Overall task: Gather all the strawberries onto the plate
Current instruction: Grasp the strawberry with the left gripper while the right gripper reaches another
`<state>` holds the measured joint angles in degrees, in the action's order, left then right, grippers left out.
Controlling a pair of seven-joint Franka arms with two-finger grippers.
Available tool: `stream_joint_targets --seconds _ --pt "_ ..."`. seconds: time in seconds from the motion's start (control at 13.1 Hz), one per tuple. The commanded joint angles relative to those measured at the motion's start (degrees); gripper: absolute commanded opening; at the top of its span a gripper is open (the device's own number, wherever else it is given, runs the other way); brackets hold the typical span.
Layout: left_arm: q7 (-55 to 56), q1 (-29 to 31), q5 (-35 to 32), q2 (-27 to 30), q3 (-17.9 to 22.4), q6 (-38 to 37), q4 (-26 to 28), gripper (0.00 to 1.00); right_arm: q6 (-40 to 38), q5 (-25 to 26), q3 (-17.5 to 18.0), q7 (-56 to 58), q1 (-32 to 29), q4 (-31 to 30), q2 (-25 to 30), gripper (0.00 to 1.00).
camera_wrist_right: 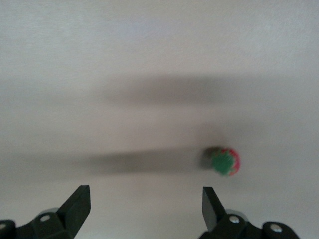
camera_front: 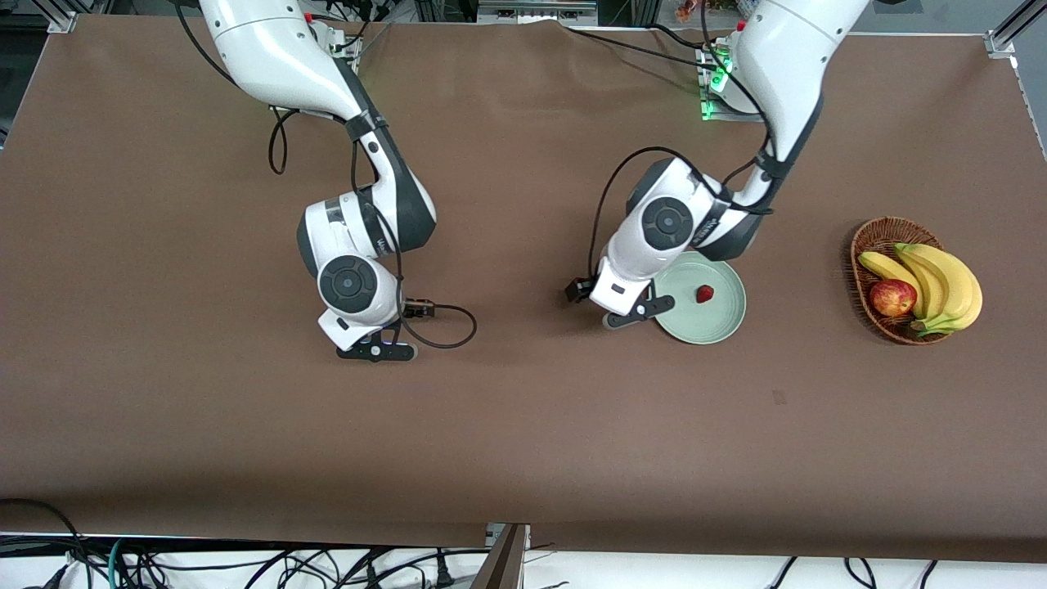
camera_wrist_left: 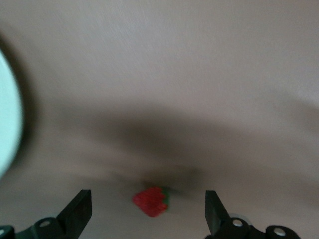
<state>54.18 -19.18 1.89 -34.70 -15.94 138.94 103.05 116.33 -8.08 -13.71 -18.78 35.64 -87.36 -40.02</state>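
A pale green plate (camera_front: 713,324) lies toward the left arm's end of the table with one strawberry (camera_front: 704,294) in it. My left gripper (camera_front: 634,315) hangs low over the table just beside the plate's rim (camera_wrist_left: 7,124). It is open (camera_wrist_left: 147,193), and a second strawberry (camera_wrist_left: 151,200) lies on the cloth between its fingers, untouched. My right gripper (camera_front: 376,352) is low over the table toward the right arm's end, open (camera_wrist_right: 145,189) and empty. A third strawberry (camera_wrist_right: 224,162), green top up, lies on the cloth just off its fingers' line. In the front view the arms hide these two berries.
A brown wicker basket (camera_front: 879,237) stands at the left arm's end of the table, holding bananas (camera_front: 941,282) and a red apple (camera_front: 892,297). A brown cloth (camera_front: 523,425) covers the table.
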Motion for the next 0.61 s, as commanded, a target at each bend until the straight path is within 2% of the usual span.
stream_joint_targets --seconds 0.0,0.15,0.31,0.38,0.46,0.54 --pt "2.59 -1.9 -1.0 -1.59 1.0 2.2 0.13 1.0 6.0 0.26 -2.54 7.33 0.75 -9.83 5.3 0.99" --pt "2.77 -2.52 -4.94 -5.18 0.83 5.88 0.13 1.0 7.5 0.17 -4.22 11.46 0.75 -12.29 6.09 0.99" --pt "2.68 -3.14 -5.31 -5.2 0.82 6.25 1.35 1.0 11.79 -0.01 -4.66 13.5 0.66 -15.8 6.53 0.99" --pt "2.08 -3.05 -5.31 -4.94 0.91 6.25 1.36 0.83 14.34 -0.27 -4.66 13.42 0.66 -17.82 6.79 0.99" --pt "1.81 -2.97 -5.4 -4.76 0.91 6.25 1.27 0.5 16.62 -0.44 -4.66 13.5 0.66 -19.85 6.97 0.99" --pt "1.72 -2.79 -5.4 -4.59 0.91 6.25 1.27 0.31 18.82 -0.45 -4.66 13.51 0.66 -21.26 7.06 0.98"
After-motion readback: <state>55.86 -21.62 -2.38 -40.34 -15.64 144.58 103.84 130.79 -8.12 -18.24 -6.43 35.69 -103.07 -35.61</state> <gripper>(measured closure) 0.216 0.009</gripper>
